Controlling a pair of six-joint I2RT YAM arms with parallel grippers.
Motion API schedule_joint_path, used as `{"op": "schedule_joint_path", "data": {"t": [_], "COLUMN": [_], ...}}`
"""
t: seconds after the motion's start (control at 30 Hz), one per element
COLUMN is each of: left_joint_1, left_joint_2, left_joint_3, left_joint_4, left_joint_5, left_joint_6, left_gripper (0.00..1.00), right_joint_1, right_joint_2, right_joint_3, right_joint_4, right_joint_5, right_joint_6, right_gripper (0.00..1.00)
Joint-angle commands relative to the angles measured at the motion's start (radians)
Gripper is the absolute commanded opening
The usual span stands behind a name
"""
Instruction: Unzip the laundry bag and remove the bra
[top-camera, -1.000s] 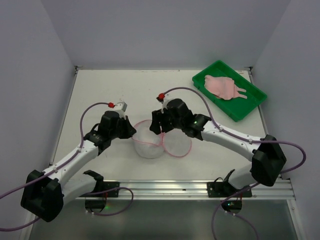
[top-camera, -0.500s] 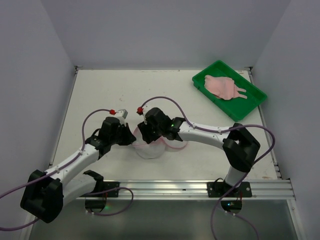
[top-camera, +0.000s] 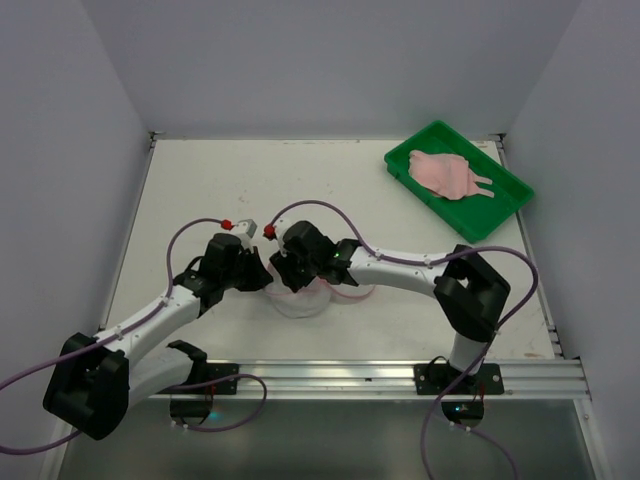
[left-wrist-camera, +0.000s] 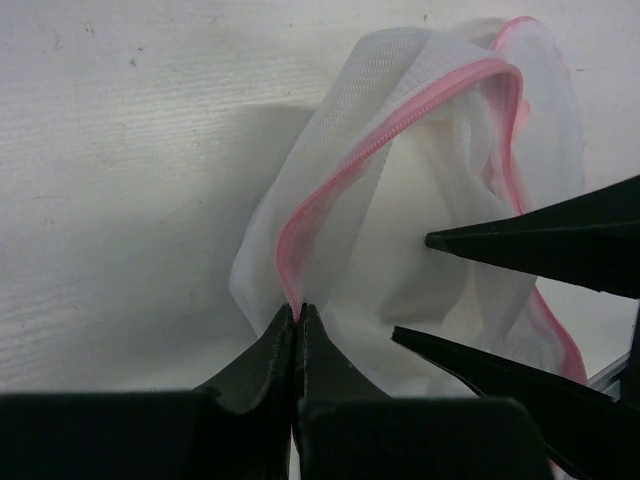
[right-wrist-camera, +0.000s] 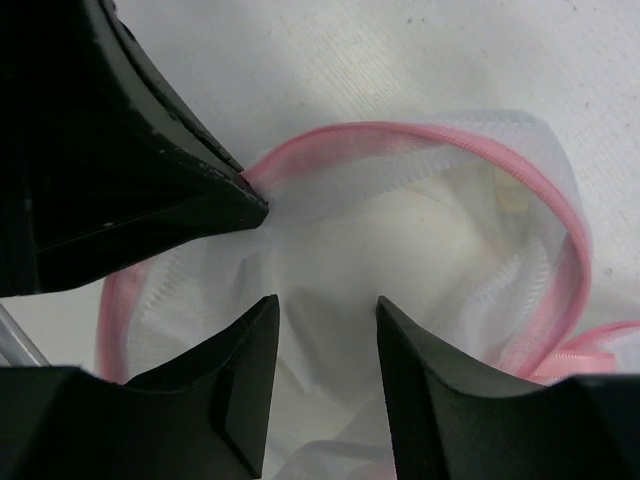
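Observation:
The white mesh laundry bag (top-camera: 300, 300) with pink zip trim stands unzipped near the table's front middle, its lid flap (top-camera: 357, 292) lying to its right. My left gripper (left-wrist-camera: 297, 312) is shut on the pink trim (left-wrist-camera: 390, 135) at the bag's left rim. My right gripper (right-wrist-camera: 325, 305) is open, its fingertips at the bag's mouth, just right of the left gripper (right-wrist-camera: 255, 205). Pale cream fabric (right-wrist-camera: 410, 250) shows inside the bag; I cannot tell whether it is the bra. Both grippers crowd over the bag in the top view, left (top-camera: 262, 280) and right (top-camera: 290, 285).
A green plastic tray (top-camera: 505, 210) sits at the back right corner with a pink strapped garment (top-camera: 448, 175) lying in it. Grey walls close in the table on three sides. The metal rail (top-camera: 330, 375) runs along the near edge.
My right gripper has swung left from above the lid flap to the bag's mouth, close beside the left gripper. The left gripper has kept its hold and barely shifted.

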Motion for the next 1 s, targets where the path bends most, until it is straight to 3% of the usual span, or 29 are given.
{"op": "schedule_joint_path", "data": {"t": [0.0, 0.17, 0.27, 0.4, 0.57, 0.63, 0.73, 0.77, 0.83, 0.87, 0.97], "left_joint_1": [0.011, 0.009, 0.009, 0.011, 0.009, 0.011, 0.009, 0.009, 0.009, 0.011, 0.009], "left_joint_2": [0.000, 0.001, 0.004, 0.004, 0.018, 0.026, 0.038, 0.040, 0.044, 0.044, 0.047], "left_joint_3": [0.019, 0.016, 0.013, 0.002, -0.012, -0.015, -0.020, -0.023, -0.026, -0.026, -0.029], "left_joint_4": [0.022, 0.012, 0.005, 0.006, 0.012, 0.018, 0.031, 0.031, 0.035, 0.038, 0.045], "left_joint_5": [0.007, -0.005, -0.013, -0.019, -0.030, -0.033, -0.038, -0.041, -0.042, -0.042, -0.045], "left_joint_6": [-0.007, -0.004, -0.004, -0.014, -0.027, -0.033, -0.043, -0.049, -0.052, -0.056, -0.063], "left_gripper": [0.00, 0.00, 0.00, 0.00, 0.00, 0.00, 0.00, 0.00, 0.00, 0.00, 0.00], "right_joint_1": [-0.001, -0.006, -0.007, -0.009, -0.011, -0.009, -0.012, -0.015, -0.024, -0.029, -0.046], "right_joint_2": [0.056, 0.113, 0.136, 0.141, 0.184, 0.199, 0.222, 0.224, 0.213, 0.205, 0.136], "right_joint_3": [0.044, 0.061, 0.067, 0.075, 0.084, 0.084, 0.091, 0.091, 0.085, 0.081, 0.050], "right_joint_4": [-0.007, -0.073, -0.099, -0.119, -0.136, -0.136, -0.138, -0.138, -0.138, -0.135, -0.109], "right_joint_5": [-0.005, -0.052, -0.031, -0.014, 0.014, 0.012, 0.012, 0.012, 0.011, 0.011, -0.003], "right_joint_6": [-0.029, -0.039, -0.036, -0.044, -0.058, -0.055, -0.052, -0.050, -0.044, -0.038, -0.033], "right_gripper": [0.47, 0.52, 0.61, 0.87, 0.93, 0.88, 0.71, 0.56, 0.40, 0.25, 0.00]}}
